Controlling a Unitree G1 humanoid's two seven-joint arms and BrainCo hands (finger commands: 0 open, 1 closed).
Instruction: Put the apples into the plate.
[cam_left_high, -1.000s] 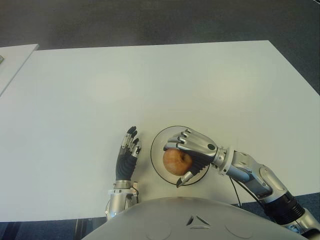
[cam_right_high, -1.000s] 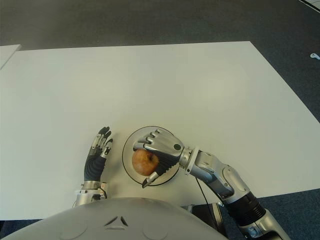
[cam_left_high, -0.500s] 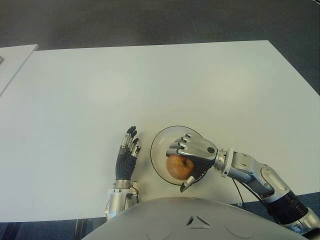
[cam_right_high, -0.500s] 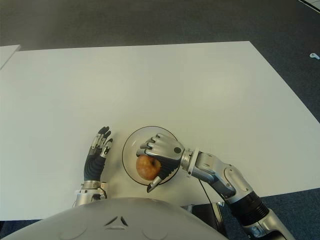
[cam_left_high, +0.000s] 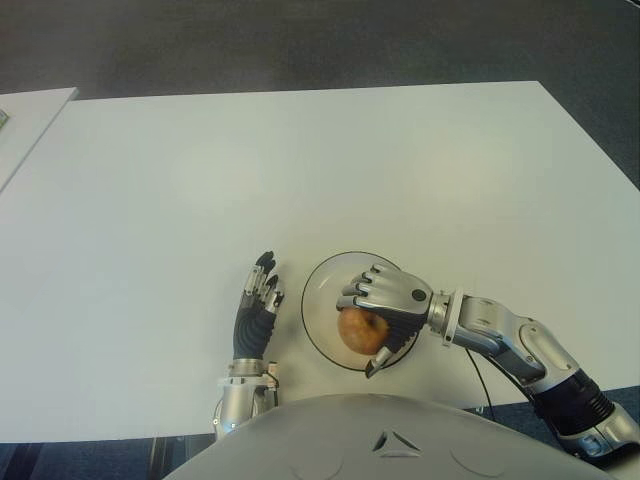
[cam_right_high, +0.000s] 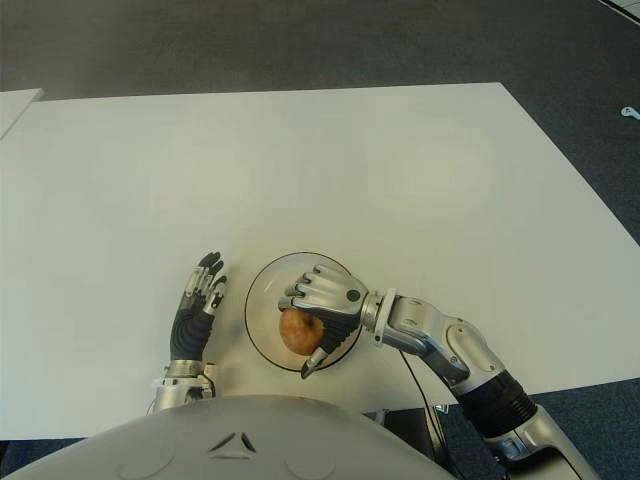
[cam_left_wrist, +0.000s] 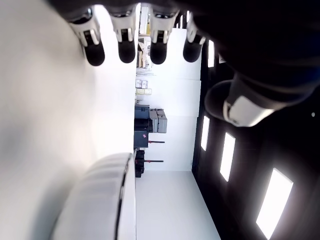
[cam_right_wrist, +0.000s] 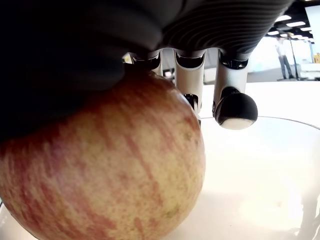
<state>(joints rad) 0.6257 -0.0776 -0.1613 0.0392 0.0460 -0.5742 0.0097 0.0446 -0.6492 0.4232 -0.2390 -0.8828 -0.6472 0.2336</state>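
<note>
**Apple in my right hand, over the plate**

I am looking down at the white table (cam_left_high: 300, 160), and my right hand (cam_left_high: 388, 300) is reaching in from the right, sitting over the plate (cam_left_high: 322, 285) near the table's front edge. My fingers are wrapping around one apple (cam_left_high: 361, 330), red and yellow, with the knuckles arching over its top and the thumb curling along its near side. The apple is showing inside the plate's rim, toward the near half of the dish.

From my right wrist, the apple (cam_right_wrist: 100, 165) is filling most of the picture, pressed up against my palm. Three fingers (cam_right_wrist: 232, 107) are hanging down behind it, and the pale inside of the plate (cam_right_wrist: 270, 175) is lying just beneath. I am not able to tell whether the apple's underside is touching the plate or only hovering above it.

My left hand (cam_left_high: 256, 305) is showing just to the left of the plate, apart from it, palm turned sideways with the fingers stretched forward and holding nothing. From its own wrist, the fingertips (cam_left_wrist: 126, 49) are lined up in a row from the bright table surface (cam_left_wrist: 45, 125) across to the far wall.

Beyond the table's far edge, dark floor (cam_left_high: 300, 40) is running across the top, and the corner of a second pale surface (cam_left_high: 25, 115) is peeking in at the far left.
</note>
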